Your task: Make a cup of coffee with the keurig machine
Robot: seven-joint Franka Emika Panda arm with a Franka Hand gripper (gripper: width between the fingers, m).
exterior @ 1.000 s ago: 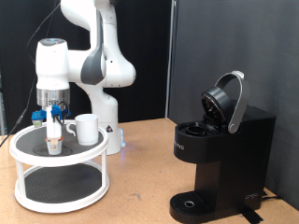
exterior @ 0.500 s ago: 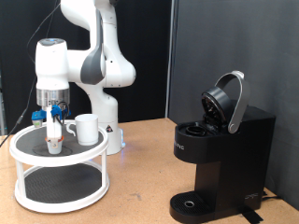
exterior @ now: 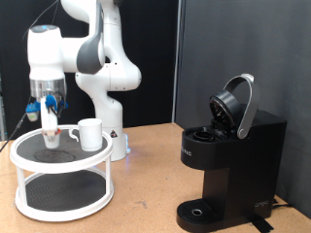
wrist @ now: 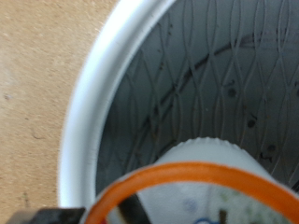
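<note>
Cup (exterior: 90, 133): you are seeing it standing upright on the top tier of the white two-tier stand (exterior: 60, 161), at the exterior view's left, well apart from the machine.
Keurig machine (exterior: 229, 160): sitting at the exterior view's right with its lid tipped open, likely so the chamber is reachable.
Pod (exterior: 51, 134): white, orange-rimmed (wrist: 201, 191); hanging just beside the cup, above the tier's dark mat.
Gripper (exterior: 50, 123): fingers are closed on the pod, pointing down over the stand.
</note>
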